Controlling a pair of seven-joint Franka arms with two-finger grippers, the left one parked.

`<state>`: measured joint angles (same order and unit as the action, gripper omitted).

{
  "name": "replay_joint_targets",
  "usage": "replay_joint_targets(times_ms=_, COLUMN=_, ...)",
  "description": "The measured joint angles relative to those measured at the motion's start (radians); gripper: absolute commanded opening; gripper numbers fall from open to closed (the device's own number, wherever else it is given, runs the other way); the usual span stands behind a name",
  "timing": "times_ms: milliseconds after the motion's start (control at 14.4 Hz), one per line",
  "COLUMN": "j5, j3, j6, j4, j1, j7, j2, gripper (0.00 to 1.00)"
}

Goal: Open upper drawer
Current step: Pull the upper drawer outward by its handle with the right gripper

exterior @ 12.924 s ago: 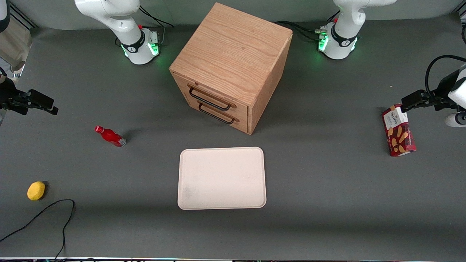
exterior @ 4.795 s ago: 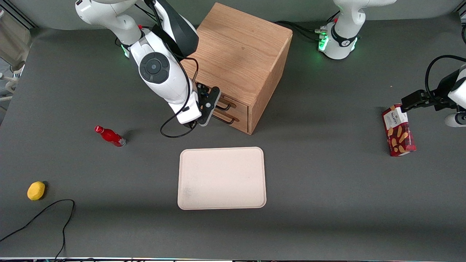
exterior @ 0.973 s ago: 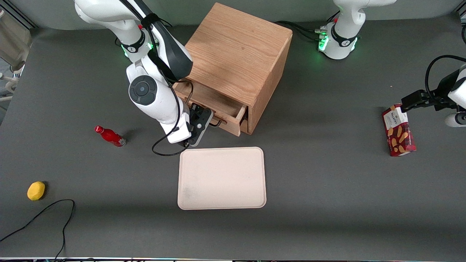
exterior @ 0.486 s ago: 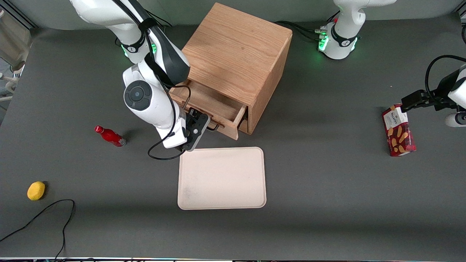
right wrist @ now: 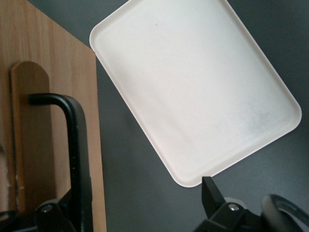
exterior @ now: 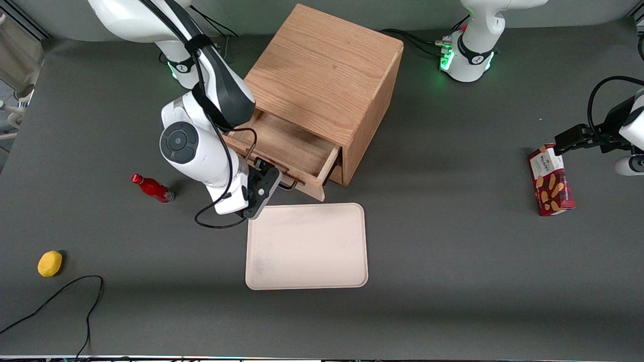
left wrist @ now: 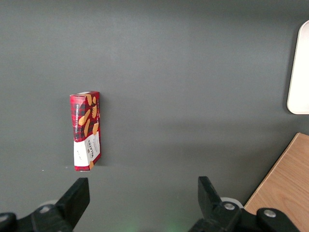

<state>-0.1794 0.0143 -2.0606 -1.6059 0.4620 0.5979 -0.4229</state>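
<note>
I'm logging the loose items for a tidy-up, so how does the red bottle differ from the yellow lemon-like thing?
The red bottle is long and slim, standing upright; the yellow lemon-like thing is short and rounded. The bottle is farther from the front camera and closer to the claw at the upper drawer; the yellow thing sits by a black cable. Both rest on the table toward the working arm's end.

Non-task clutter on grey bench [exterior: 453,281]
Cream tray [exterior: 306,246] empty, nearest the front camera at middle; red bottle [exterior: 152,188] standing up and yellow lemon [exterior: 50,263] toward working arm's end, black cable [exterior: 60,306] near lemon; red biscuit box [exterior: 550,180] toward parked arm's end.
</note>
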Motion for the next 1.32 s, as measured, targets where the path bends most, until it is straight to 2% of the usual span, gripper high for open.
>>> replay_joint_targets(times_ms=1320, j5=0.001, j3=-0.004, j6=0.137, j4=0.205, j1=-0.054, j7=0.041, j2=-0.128, gripper=1.0)
